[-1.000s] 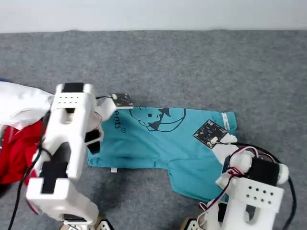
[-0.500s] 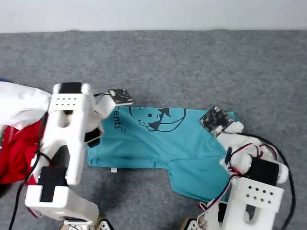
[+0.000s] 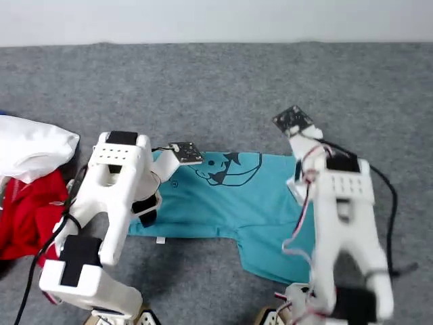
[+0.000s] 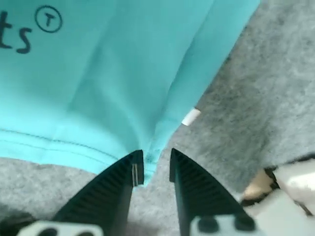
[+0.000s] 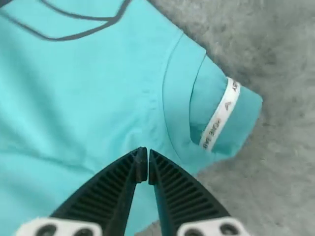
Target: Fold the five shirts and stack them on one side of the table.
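grey felt-like matting covers the table (image 3: pixel 216 88), nubby and matte, running back to a plain pale wall (image 3: pixel 216 20). teal shirt (image 3: pixel 223 196), smooth thin knit with a dark printed outline and lettering, lies folded in half lengthwise across the middle of the table, one sleeve pointing toward the near edge. two blocky white plastic arms stand over it: the left arm (image 3: pixel 108 203) at its hem end, the right arm (image 3: pixel 345 223) at its collar end. a crumpled white shirt (image 3: pixel 30 145) and a bunched red shirt (image 3: pixel 24 217) sit heaped at the left edge, touching each other. the left gripper (image 4: pixel 153 164) has its ribbed black fingers slightly parted, the stitched hem corner poking in between them. the right gripper (image 5: pixel 145 162) has its fingers pressed almost together, tips over the cloth just beside the ribbed collar; whether they pinch fabric is unclear. a small white tag (image 4: pixel 191 116) juts from the side seam.
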`<state>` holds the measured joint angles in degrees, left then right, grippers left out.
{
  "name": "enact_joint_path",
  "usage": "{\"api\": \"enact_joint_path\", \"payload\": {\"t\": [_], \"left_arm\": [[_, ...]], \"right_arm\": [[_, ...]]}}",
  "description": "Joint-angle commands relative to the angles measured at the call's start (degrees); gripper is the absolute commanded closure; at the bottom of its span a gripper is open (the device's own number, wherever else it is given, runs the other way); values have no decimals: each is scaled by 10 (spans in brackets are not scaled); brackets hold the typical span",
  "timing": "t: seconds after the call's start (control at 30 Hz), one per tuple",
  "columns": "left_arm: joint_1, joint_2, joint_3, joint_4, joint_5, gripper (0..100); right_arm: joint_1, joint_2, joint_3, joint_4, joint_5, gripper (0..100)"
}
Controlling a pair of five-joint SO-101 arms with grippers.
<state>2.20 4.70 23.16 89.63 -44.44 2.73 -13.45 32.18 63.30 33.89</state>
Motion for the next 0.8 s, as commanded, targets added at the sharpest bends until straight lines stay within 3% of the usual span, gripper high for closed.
{"api": "enact_joint_path", "payload": {"t": [0.0,0.37,0.77], "left_arm": [[4,-26,6,-33,21,938],[8,-29,63,-41,22,995],[-39,-33,14,62,-23,995]], "right_arm": [[-12,86,-101,11,-33,988],[-10,223,-179,11,-59,988],[-9,225,-179,10,-58,988]]}}
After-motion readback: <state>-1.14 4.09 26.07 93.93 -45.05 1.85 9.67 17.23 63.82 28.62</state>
